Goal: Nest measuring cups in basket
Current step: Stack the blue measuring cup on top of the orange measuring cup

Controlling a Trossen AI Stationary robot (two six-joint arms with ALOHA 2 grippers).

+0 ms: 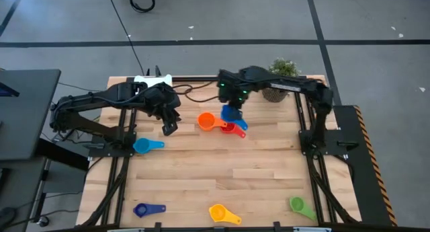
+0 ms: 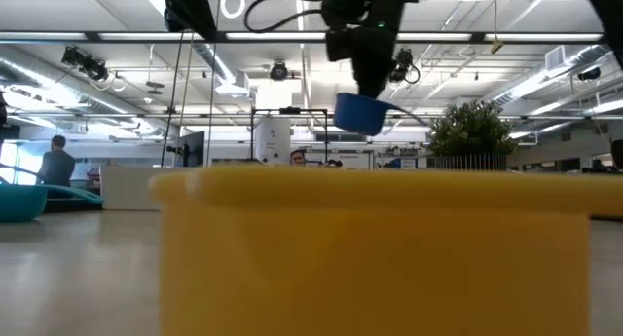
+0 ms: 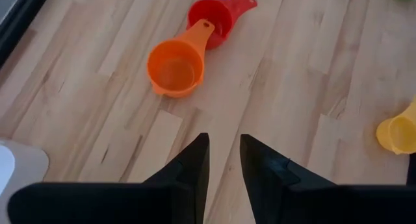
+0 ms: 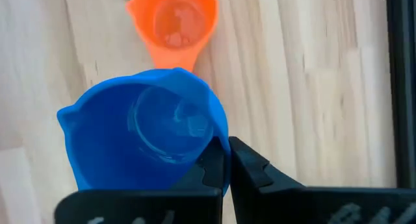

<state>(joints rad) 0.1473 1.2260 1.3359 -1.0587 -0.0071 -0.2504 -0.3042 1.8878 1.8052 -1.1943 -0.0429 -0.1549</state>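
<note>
Light wooden table (image 1: 222,171), potted green plant (image 1: 283,69) at its far right corner.

**Cups scattered on the wooden worktop**

The pale plank worktop (image 1: 222,171) carries an orange cup (image 1: 207,121) touching a red cup (image 1: 235,129) near the back, a light blue cup (image 1: 143,146) at left, and dark blue (image 1: 142,209), yellow (image 1: 218,212) and green (image 1: 297,204) cups along the front edge.

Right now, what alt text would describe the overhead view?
The right gripper holds a blue measuring cup above the red cup and orange cup; the left gripper hangs partly open nearby above the wooden table.
</note>
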